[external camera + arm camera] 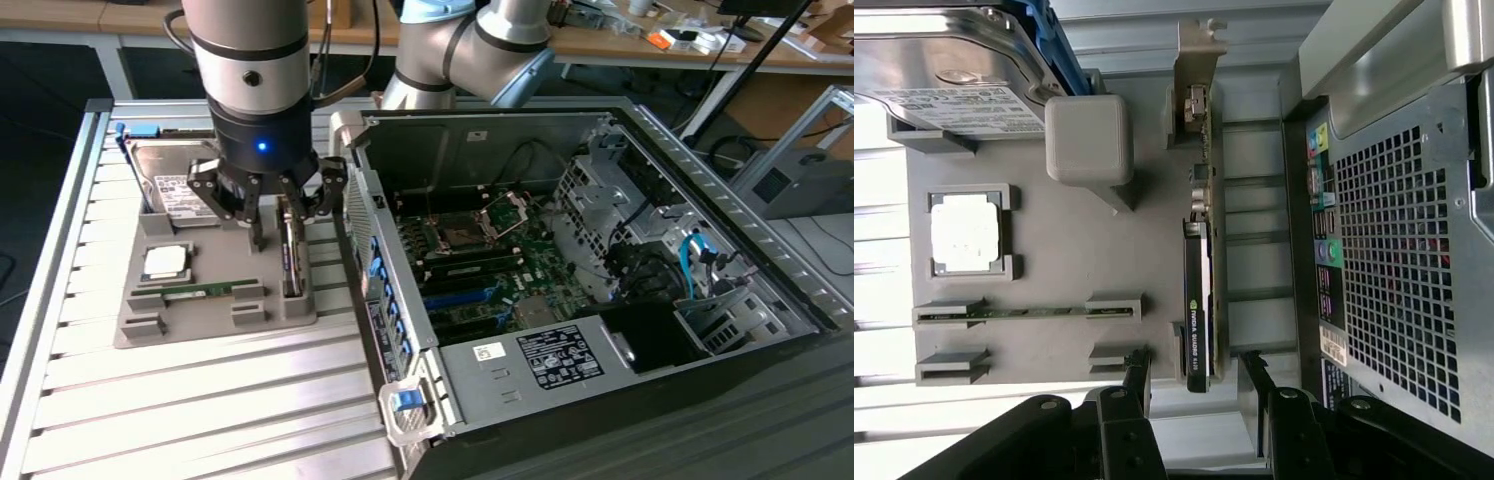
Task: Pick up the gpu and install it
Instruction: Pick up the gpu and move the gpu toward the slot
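pincer (1196,356) astride gpu (1199,285), nvidia quadro label

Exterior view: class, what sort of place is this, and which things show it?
Probably a robotics lab set up for computer assembly: a robot arm over a grey parts tray, an open computer case beside it, and cluttered desks behind.

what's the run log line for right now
stage: pre-grasp | gripper: jaws open either side of thin dark gpu card with silver bracket | card: on edge in grey plastic tray | not installed
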Tool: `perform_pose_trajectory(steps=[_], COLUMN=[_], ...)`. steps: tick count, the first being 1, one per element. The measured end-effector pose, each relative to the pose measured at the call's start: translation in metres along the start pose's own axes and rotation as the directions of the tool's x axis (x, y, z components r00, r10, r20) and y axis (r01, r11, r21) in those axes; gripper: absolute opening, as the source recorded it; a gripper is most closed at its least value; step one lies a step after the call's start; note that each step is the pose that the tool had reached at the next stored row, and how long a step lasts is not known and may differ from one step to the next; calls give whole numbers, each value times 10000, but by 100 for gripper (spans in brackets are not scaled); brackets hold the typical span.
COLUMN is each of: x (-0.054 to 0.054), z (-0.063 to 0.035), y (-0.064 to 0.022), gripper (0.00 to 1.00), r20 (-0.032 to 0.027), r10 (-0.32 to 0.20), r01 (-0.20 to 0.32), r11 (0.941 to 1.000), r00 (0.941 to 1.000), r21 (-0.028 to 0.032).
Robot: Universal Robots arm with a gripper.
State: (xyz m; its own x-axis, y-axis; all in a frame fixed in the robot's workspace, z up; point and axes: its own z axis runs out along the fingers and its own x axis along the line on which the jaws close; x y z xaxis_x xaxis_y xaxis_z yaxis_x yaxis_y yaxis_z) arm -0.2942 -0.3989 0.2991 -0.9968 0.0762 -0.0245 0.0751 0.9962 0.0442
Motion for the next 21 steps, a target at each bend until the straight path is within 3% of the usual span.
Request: perform_pose_trajectory(steps=[21], x=[2], z=[62], y=[-3], gripper=[48], r20=[0], r10=[0], r01=[0], r11=[10000], r00=[10000], r21=[0])
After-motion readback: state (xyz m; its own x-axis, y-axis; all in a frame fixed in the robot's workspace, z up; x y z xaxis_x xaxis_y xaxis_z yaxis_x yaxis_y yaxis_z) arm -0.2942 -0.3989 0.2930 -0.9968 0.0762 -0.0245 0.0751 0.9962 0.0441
